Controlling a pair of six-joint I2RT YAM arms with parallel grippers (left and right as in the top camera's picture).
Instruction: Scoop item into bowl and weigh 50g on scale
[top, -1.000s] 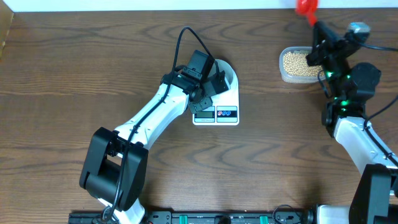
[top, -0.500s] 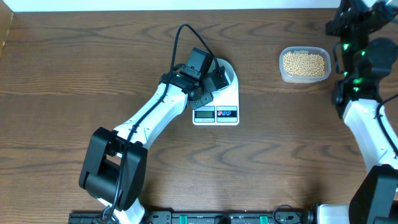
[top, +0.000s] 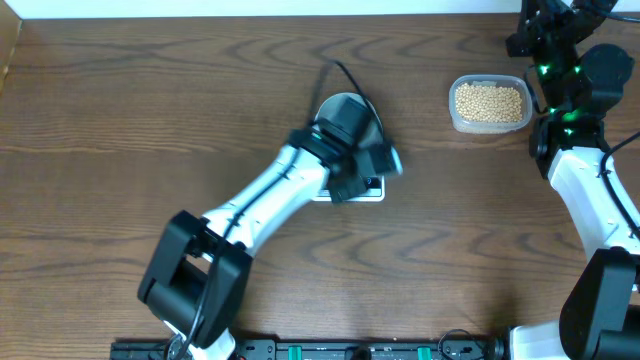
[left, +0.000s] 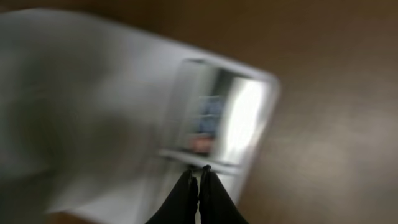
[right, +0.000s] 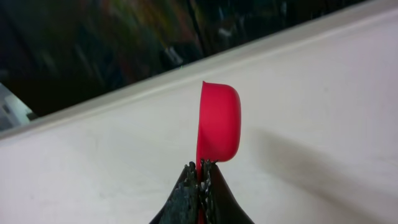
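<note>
Overhead and wrist views. The left gripper (left: 199, 179) is fully closed, fingertips pressed together and holding nothing, poised over the front edge of the scale (left: 249, 112) beside its display (left: 208, 118); this view is heavily blurred. From above, the left arm (top: 270, 195) covers most of the scale, and the bowl (top: 342, 107) shows as a pale round shape on the scale's far end. The right gripper (right: 199, 171) is clamped on the handle of a red scoop (right: 219, 127), which stands on edge above the fingers; its contents cannot be told. The beans (top: 489, 101) fill a clear container (top: 455, 118) on the table (top: 120, 120), well right of the scale and just beside the right arm.
</note>
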